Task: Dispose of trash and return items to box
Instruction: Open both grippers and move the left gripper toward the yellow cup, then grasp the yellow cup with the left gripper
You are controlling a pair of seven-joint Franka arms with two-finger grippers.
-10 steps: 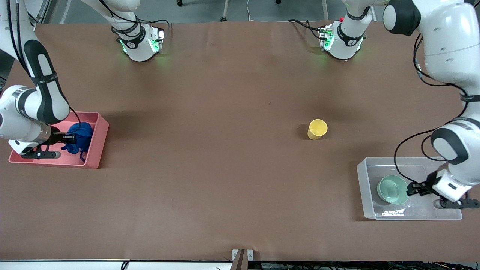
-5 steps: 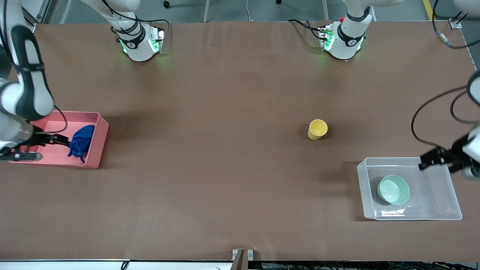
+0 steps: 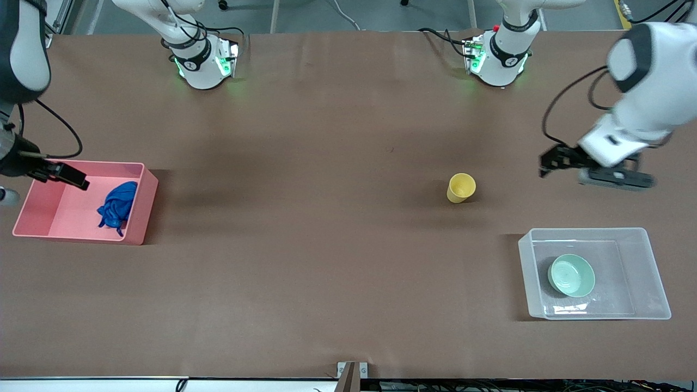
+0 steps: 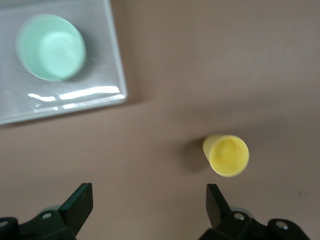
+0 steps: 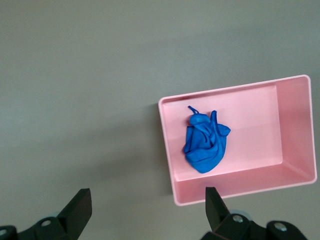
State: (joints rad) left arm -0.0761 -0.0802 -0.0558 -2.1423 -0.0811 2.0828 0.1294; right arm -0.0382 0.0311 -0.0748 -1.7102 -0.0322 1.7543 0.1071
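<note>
Blue trash (image 3: 115, 204) lies in the pink bin (image 3: 142, 209) and the green bowl (image 3: 570, 275) in the clear box (image 3: 650, 272); only the yellow cup (image 3: 461, 188), at the box's ten o'clock, awaits collection. The left gripper (image 3: 547, 163), fingers spread and empty, hangs at the cup's three o'clock and must descend around it. The right gripper (image 3: 73, 178), released, hovers over the bin's rim, its arm partly cropped.

The right arm (image 3: 22, 49) runs off the front view's edge, its wrist cut away. In both wrist views, only 2 finger tips (image 4: 80, 200) (image 5: 80, 202) show above the picture's lower edge.
</note>
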